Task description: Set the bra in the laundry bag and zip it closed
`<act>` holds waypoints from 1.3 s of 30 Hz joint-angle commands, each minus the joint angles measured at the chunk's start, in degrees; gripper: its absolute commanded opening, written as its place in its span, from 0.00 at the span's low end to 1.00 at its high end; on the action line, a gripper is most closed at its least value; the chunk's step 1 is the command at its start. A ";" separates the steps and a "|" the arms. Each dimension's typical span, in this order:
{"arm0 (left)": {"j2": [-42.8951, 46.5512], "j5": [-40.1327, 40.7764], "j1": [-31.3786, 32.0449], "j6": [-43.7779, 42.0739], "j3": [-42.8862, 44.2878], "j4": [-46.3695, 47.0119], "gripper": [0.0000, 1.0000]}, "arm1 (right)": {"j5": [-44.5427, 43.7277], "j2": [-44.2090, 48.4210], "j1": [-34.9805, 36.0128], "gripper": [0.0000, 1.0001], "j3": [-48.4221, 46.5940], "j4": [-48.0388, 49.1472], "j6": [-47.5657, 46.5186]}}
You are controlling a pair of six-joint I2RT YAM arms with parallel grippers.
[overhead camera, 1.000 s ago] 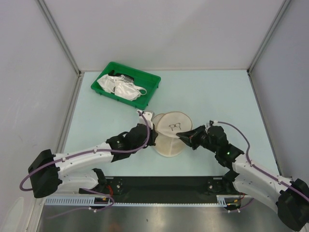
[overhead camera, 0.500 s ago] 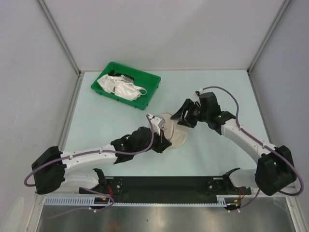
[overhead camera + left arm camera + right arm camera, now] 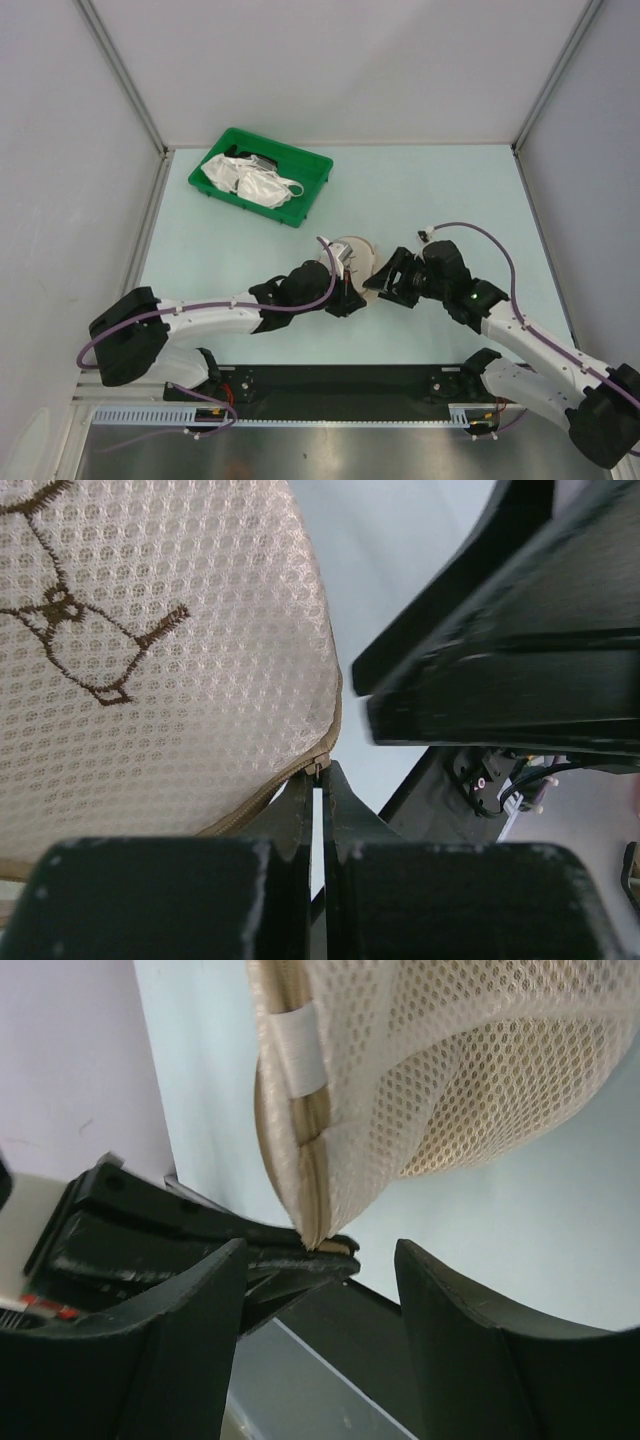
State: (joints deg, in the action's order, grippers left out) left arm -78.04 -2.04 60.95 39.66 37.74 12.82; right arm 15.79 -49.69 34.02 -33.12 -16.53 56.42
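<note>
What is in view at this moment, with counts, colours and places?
laundry bag: one, beige mesh with a dark stitched drawing, mid-table between the grippers
tray: one, green, far left of the table
white bras: a heap, count unclear, inside the tray
table: one, pale blue-green
left gripper: one, black, shut on the bag's zip edge
right gripper: one, black, open, at the bag's rim

The left arm point(image 3: 210, 318) and the right arm point(image 3: 525, 335) bend inward, nearly meeting. The left claw point(image 3: 320, 780) is pinched tight together; the right claw point(image 3: 320, 1250) gapes wide, facing it.
</note>
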 commanded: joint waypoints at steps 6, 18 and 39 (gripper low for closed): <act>2.80 -0.16 0.05 1.30 1.29 1.87 0.00 | -3.83 -7.61 2.28 0.43 0.61 12.05 3.78; 12.02 5.11 -11.36 -0.98 -4.42 -12.88 0.00 | -2.79 -4.45 -4.83 0.00 0.60 7.05 -1.84; 8.70 -7.54 -6.02 1.55 1.99 -2.90 0.00 | 1.88 -17.46 -8.80 0.33 -13.73 2.66 -10.37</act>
State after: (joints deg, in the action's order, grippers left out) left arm -65.82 -7.55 52.73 36.60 36.53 2.22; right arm 19.68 -68.79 25.23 -44.88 -10.96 47.16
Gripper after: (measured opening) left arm 0.014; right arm 0.130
